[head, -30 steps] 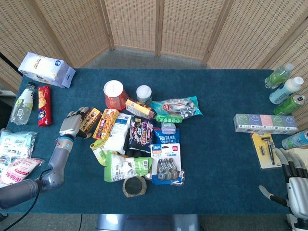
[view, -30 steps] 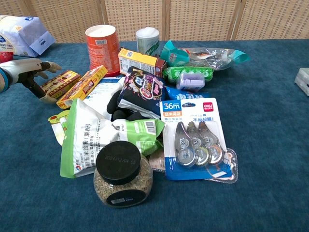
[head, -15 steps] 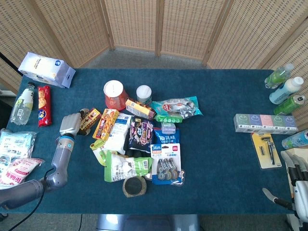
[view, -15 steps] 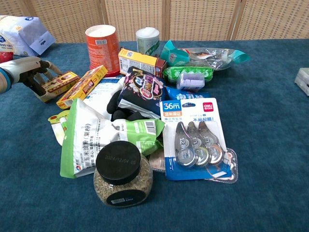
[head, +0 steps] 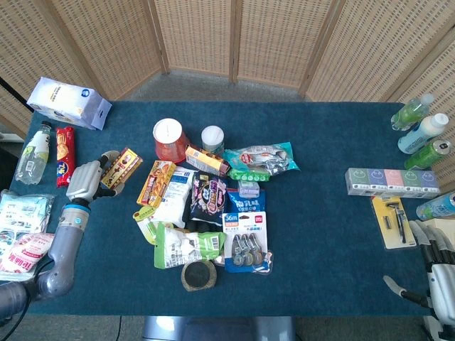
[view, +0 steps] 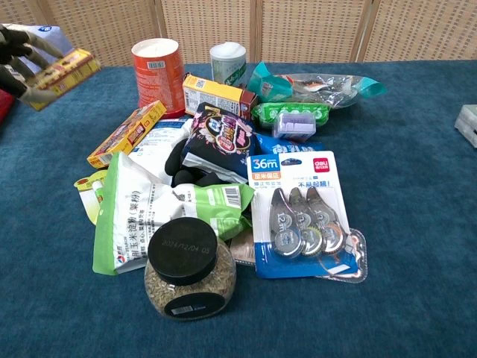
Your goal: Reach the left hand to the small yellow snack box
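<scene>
My left hand grips the small yellow snack box and holds it off the blue table, left of the heap. In the chest view the same box hangs tilted at the top left, with the left hand partly cut off by the frame edge. A longer yellow box still lies on the heap's left side, also seen in the chest view as the longer yellow box. My right hand hovers at the table's lower right corner, fingers apart, holding nothing.
The heap holds a red canister, a white cup, a green pouch, a dark-lidded jar and correction tapes. A bottle and red biscuit pack lie left of my left hand. Bottles stand far right.
My left hand closed on the small yellow snack box, lifted it off the table and drew it left, away from the heap. The right hand stayed about where it was.
</scene>
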Controlling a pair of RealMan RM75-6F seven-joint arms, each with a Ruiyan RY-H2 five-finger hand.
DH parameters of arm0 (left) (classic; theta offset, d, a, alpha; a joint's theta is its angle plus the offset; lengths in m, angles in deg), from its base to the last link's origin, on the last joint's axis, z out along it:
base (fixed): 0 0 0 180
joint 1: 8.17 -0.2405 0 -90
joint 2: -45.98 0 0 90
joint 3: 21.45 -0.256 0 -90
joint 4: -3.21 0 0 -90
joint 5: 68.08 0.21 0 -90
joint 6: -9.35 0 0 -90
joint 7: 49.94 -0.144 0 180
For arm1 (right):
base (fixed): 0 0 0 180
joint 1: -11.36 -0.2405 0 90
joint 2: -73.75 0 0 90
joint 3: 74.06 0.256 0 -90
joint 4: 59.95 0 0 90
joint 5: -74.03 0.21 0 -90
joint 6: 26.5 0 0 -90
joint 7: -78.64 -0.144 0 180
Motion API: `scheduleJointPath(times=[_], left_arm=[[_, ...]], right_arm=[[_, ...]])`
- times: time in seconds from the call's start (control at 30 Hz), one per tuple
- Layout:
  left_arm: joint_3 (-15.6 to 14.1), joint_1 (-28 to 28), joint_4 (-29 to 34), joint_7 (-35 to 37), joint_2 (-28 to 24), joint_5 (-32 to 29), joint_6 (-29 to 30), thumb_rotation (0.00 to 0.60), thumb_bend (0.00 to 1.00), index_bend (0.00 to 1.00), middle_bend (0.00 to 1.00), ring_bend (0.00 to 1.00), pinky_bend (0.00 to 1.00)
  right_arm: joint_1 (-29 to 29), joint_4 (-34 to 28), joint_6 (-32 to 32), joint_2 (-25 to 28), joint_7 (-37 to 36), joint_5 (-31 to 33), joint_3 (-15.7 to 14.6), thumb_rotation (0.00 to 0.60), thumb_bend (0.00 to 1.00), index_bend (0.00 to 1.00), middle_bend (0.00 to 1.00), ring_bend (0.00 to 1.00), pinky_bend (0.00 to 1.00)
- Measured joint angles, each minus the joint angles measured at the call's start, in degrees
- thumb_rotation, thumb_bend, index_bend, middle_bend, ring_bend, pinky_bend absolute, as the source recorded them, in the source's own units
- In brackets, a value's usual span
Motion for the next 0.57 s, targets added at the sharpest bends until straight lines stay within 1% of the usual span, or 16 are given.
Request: scheduleJointPath(times=[0.13,0.23,0.37,0.57], left_arm=[[0.9,-3.3,6.3,5.4,-4.8,7.5,4.3,0.600,0.45,0.49,0.54,0.71,0.48],[1.6,-4.8,9.1,8.3,-6.7,12.1,7.1,0.600,0.45,0.49,0.54,0.71,0.48],[2.7,-5.7,10.6,12.4,-7.2,16.7,9.8,0.600,0.44,0.49,0.54,0.71,0.47],[3.5,-6.4,10.3,17.9,-6.2,22.1,12.5,0.600,0.43,0.49,0.54,0.71,0.46]], right_arm=[[-0.8,1.1,-1.2,-1.3,-0.5,0.4,0.3,0.597,0.15,0.00,0.00,0.00,0.00],[-1.3,2.0,-1.9,-2.3,-0.5,0.6,0.5,0.596,0.15,0.00,0.00,0.00,0.00],[-1.5,2.8,-1.9,-3.0,-0.9,0.6,0.6,0.595,0.15,0.00,0.00,0.00,0.00],[-1.3,3.4,-1.8,-3.0,-1.6,1.2,0.5,0.595,0.15,0.00,0.00,0.00,0.00]])
